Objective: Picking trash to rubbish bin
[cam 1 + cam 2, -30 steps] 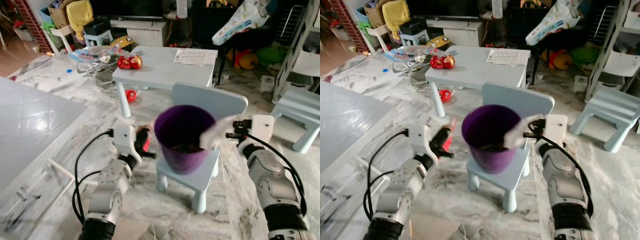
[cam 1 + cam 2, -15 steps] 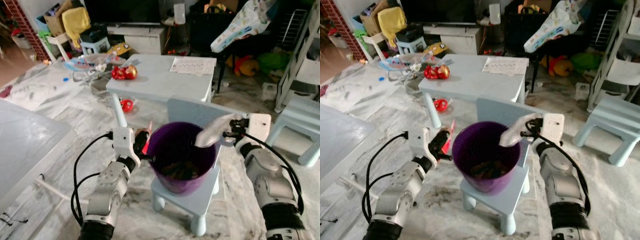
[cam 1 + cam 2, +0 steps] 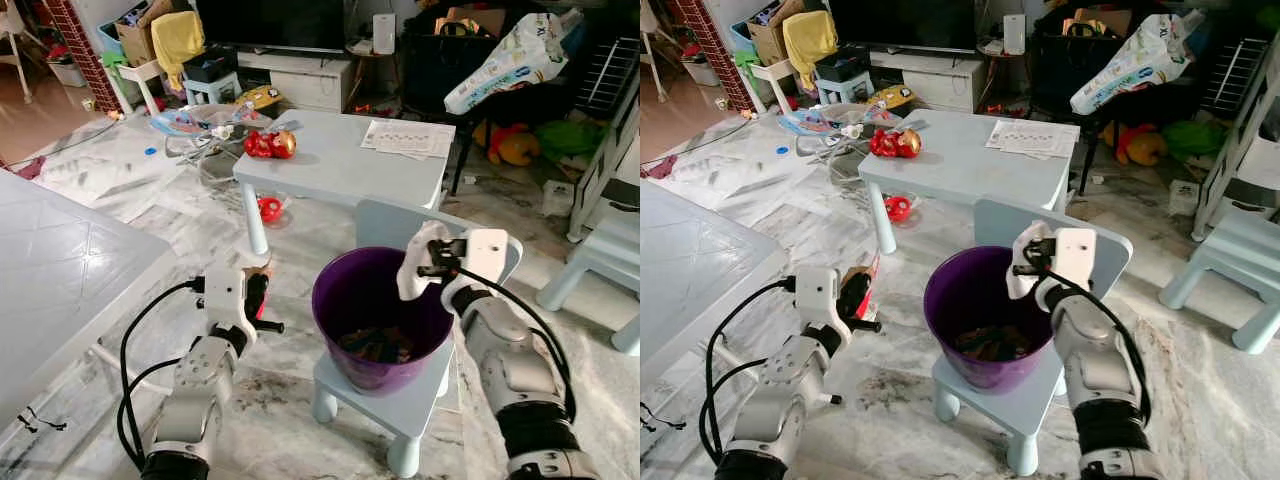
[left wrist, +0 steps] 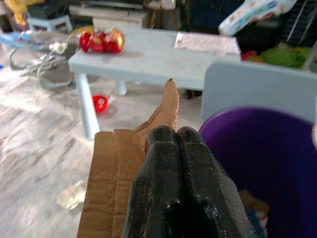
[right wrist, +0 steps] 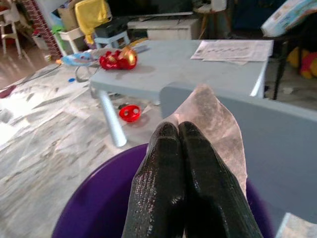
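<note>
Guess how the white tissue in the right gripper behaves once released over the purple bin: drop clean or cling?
The tissue looks thin and crumpled, so probably light and floppy. The right gripper is pinched shut on it above the purple bin, so it may drift or cling.

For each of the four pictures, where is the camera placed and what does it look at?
Left eye, head: down at purple bin on chair; both arms.
Right eye, head: same scene, shifted.
Left wrist: along left gripper pinching cardboard.
Right wrist: along right gripper holding tissue.
All share the bin and table.
</note>
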### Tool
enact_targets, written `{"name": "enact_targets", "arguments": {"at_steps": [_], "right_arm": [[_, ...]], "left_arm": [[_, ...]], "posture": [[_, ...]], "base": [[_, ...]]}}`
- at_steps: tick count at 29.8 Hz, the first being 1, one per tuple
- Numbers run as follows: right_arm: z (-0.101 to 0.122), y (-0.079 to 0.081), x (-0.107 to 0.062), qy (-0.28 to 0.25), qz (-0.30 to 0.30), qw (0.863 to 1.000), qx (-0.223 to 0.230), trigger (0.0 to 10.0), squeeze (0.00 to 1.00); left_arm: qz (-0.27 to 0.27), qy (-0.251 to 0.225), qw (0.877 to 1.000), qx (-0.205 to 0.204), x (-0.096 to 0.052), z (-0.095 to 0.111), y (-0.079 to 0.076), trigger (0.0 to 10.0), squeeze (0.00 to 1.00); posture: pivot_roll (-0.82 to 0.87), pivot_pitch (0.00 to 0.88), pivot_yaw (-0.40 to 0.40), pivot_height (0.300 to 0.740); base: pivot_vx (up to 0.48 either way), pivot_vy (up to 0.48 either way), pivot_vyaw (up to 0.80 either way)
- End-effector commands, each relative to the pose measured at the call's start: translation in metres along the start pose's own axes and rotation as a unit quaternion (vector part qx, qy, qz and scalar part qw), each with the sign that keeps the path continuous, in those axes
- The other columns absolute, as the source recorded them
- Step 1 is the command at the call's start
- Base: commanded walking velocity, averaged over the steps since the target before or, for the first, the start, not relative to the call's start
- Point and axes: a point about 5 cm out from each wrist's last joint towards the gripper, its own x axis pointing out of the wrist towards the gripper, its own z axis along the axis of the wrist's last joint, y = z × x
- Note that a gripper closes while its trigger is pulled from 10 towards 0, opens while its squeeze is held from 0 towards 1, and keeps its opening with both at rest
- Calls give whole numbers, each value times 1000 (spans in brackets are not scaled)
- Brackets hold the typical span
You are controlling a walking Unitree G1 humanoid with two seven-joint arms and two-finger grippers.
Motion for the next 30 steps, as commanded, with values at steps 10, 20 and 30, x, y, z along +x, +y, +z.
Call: {"name": "enact_targets", "arguments": {"at_steps": [10, 20, 30], "right_arm": [[-43, 33, 18, 107, 16, 992, 62, 0, 0], [-75, 1, 5, 197, -121, 971, 66, 10000, 0], [-76, -12, 2, 184, -147, 972, 10, 10000, 1000]], "left_arm": [[-22, 27, 999, 29, -15, -11, 5, 0, 0], [-35, 37, 998, 33, -23, -13, 5, 0, 0], [-40, 36, 998, 32, -20, -10, 4, 0, 0]], "posture": [[44, 42, 96, 740], [63, 54, 104, 740], [49, 57, 108, 740]], "base": [[0, 0, 0], [0, 0, 0], [0, 0, 0]]}}
